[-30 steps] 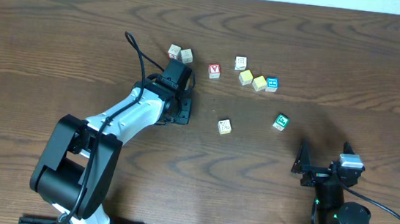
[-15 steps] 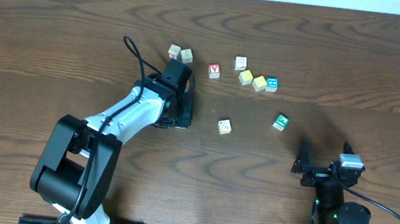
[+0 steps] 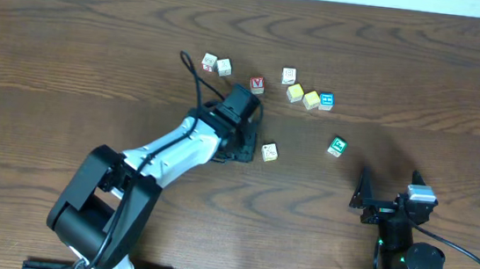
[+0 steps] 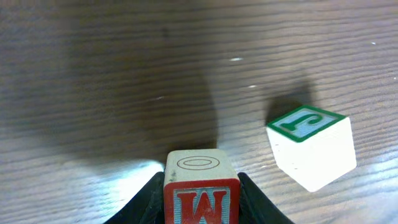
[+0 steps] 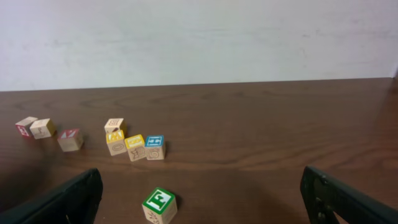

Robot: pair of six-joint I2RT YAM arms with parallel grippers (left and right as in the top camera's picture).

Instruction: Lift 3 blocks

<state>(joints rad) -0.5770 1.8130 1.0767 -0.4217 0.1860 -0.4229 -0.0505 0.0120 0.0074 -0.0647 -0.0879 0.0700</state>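
My left gripper (image 4: 201,190) is shut on a wooden block (image 4: 200,169) with a red face and the letter M; its pale top carries an oval. In the overhead view the left gripper (image 3: 239,141) hides this block. Just right of it, apart from the fingers, a pale cream block (image 3: 269,151) sits on the table, and the left wrist view shows a green-framed J on that cream block (image 4: 311,149). A green-faced block (image 3: 338,147) lies further right, and it shows low in the right wrist view as a green-faced block (image 5: 159,204). My right gripper (image 3: 385,204) rests open and empty at the front right.
Along the back lie two pale cubes (image 3: 216,64), a red-faced V cube (image 3: 257,85), a pale cube (image 3: 289,76), two yellow cubes (image 3: 303,96) and a blue-faced cube (image 3: 326,100). A white wall (image 5: 199,37) rises behind the table's far edge.
My left arm has swung right with the red M block in its jaws, ending close beside the cream block. The right arm has not moved.
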